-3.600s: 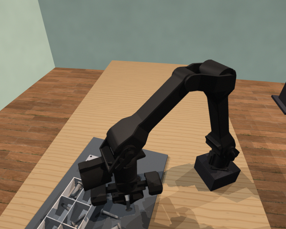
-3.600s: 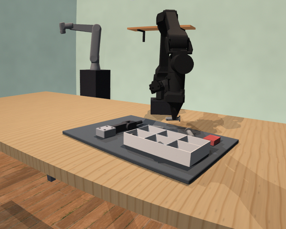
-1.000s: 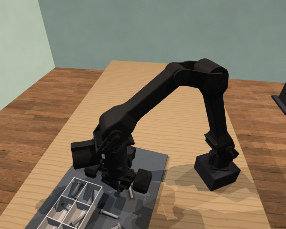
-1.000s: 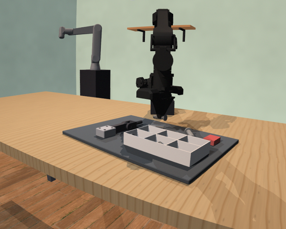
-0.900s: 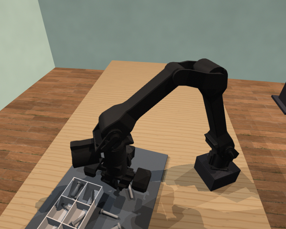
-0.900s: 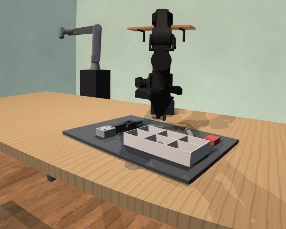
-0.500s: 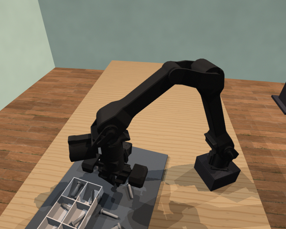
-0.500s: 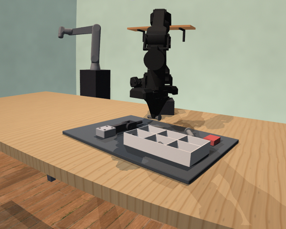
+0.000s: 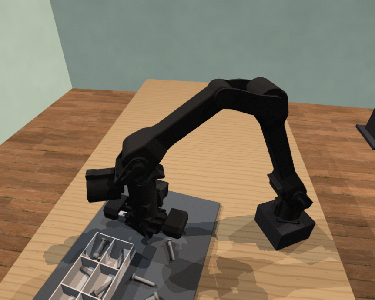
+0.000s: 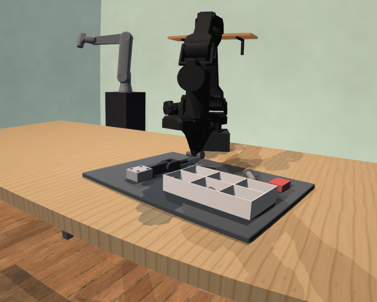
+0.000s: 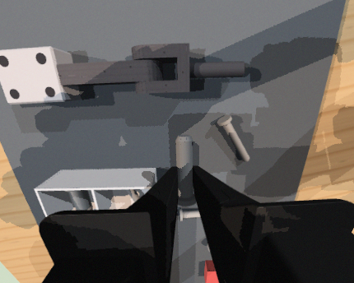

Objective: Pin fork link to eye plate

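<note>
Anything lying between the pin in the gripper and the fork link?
No object: wrist view shows only bare dark mat between the held pin and fork link; a loose pin lies off to the side.

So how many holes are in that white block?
4, on top of the block, one near each corner. Its other sides are hidden and may have more.
</note>
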